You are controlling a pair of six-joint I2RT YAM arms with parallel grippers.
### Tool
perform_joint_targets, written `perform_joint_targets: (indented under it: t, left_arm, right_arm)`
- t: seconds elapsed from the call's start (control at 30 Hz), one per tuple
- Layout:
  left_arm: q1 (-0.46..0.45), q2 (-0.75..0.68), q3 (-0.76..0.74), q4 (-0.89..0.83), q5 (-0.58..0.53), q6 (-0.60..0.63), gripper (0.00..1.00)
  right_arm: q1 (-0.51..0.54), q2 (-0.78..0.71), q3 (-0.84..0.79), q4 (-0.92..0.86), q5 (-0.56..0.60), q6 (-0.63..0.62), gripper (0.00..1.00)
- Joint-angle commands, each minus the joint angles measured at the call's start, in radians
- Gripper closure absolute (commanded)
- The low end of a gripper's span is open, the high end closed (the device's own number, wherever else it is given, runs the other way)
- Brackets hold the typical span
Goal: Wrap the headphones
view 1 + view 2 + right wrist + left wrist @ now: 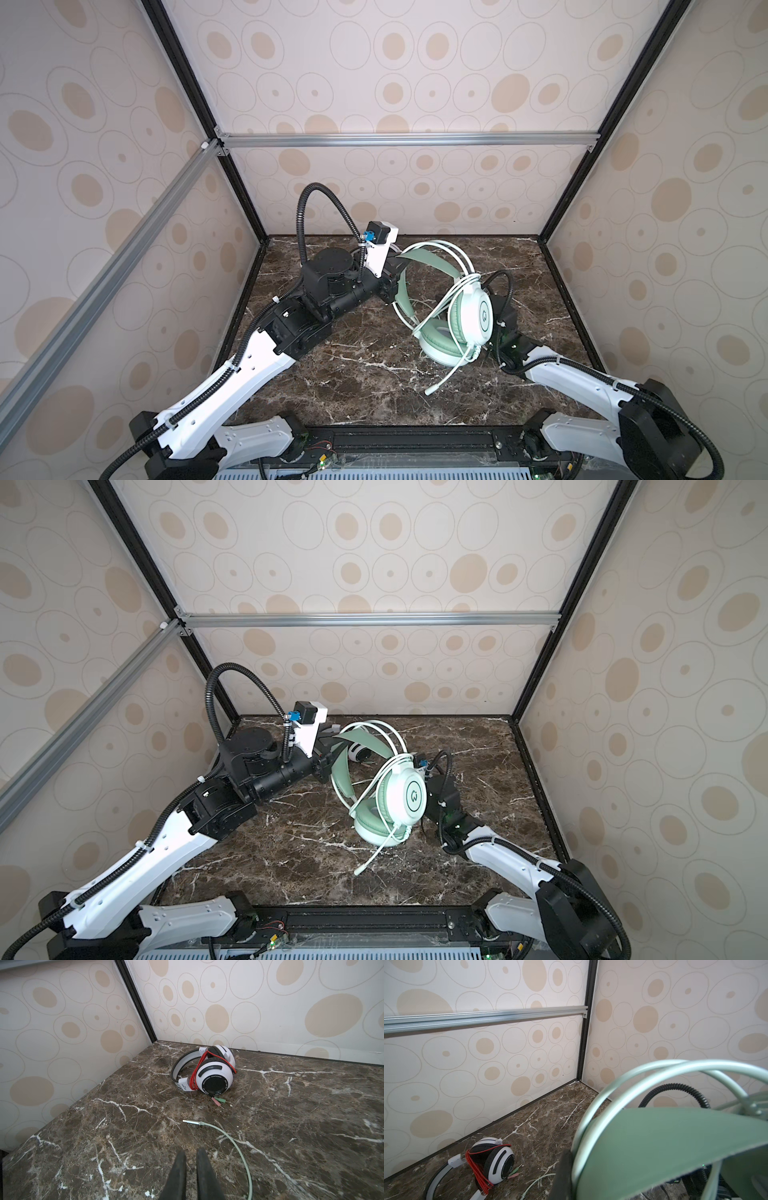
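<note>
Tabletop (pixel 353 386): dark brown marble-look top with white veins, forming the floor of the booth.
Walls: cream wallpaper (pixel 415 83) printed with tan ovals and thin ringed outlines, on the left, far and right sides.
Frame: a black upright (pixel 242 195) at the far-left corner, a second upright (pixel 632 83) at the far-right.
Rails: a silver bar (pixel 407 139) runs across the far wall; another silver bar (pixel 124 257) slants along the left wall.
Near edge: a black track (pixel 415 440), with a pale slatted grille (pixel 374 475) in front of it.

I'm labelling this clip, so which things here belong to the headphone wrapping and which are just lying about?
Belongs to the job:
- mint-green headset, gripped by the left gripper
- its green cord, plug end loose on the marble table
- white headset, already wrapped

Just there:
- marble table
- patterned walls
</note>
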Motion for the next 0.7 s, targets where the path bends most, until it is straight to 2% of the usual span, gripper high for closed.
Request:
perform_joint_targets:
  t: [0.0,0.27,0.43,0.57,0.67]
  left_arm:
    - [0.005,-0.007,0.097,0.13,0.031,-0.142,1.0]
    - [0.007,0.02,0.128,0.14,-0.035,-0.178,1.0]
    - [0.007,0.026,0.157,0.173,-0.165,-0.271,1.0]
    - [0.012,0.029,0.162,0.231,-0.157,-0.307,1.0]
    - [0.014,0.039,0.176,0.243,-0.118,-0.33,1.0]
  right_arm:
    - [-0.006,0.012,-0.003,0.075,-0.03,0.033,0.84]
    - [0.017,0.046,-0.006,0.079,-0.02,0.032,0.81]
    - [0.066,0.091,-0.011,0.127,0.029,0.027,0.81]
    - [0.087,0.143,0.02,0.137,0.039,0.018,0.82]
    - [0.09,0.18,0.025,0.216,0.013,0.034,0.82]
